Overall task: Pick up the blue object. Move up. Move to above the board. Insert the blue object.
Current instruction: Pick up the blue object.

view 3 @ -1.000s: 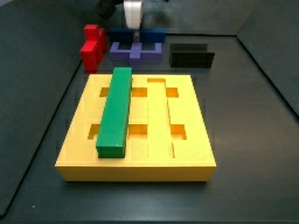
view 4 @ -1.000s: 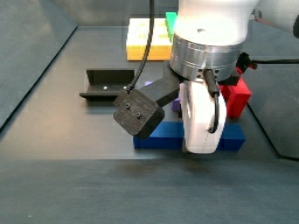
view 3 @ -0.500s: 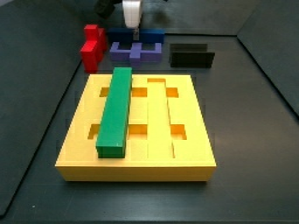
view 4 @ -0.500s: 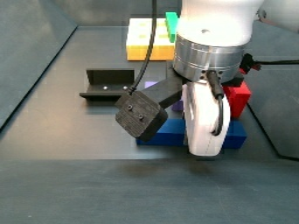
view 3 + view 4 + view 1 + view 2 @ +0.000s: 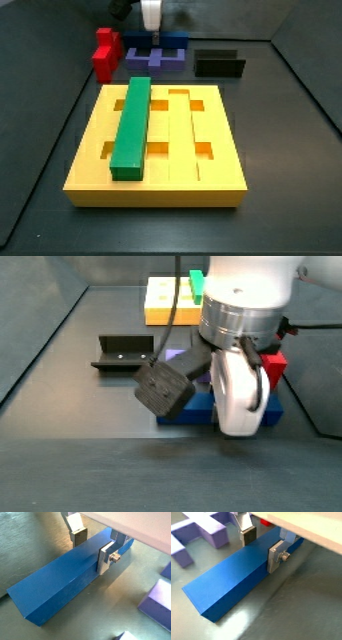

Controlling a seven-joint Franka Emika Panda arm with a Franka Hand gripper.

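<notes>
The blue object (image 5: 60, 582) is a long dark blue bar lying flat on the floor, seen in both wrist views (image 5: 234, 579). My gripper (image 5: 91, 554) straddles its far half, also in the other wrist view (image 5: 260, 553). One silver finger (image 5: 105, 558) lies along the bar's near side. The padded finger (image 5: 79, 536) stands against its far side. The jaws are closed on the bar. In a side view the gripper (image 5: 151, 35) is behind the yellow board (image 5: 214, 130); in another side view the gripper (image 5: 234, 416) covers part of the bar (image 5: 201, 408).
A green bar (image 5: 131, 125) lies in the board's left groove. A purple notched block (image 5: 167, 55) and a red block (image 5: 103, 52) sit beside the blue bar. The dark fixture (image 5: 219, 63) stands to the right of them. Dark walls enclose the floor.
The gripper has closed on the blue bar. The bar has shifted slightly and the other pieces have not moved.
</notes>
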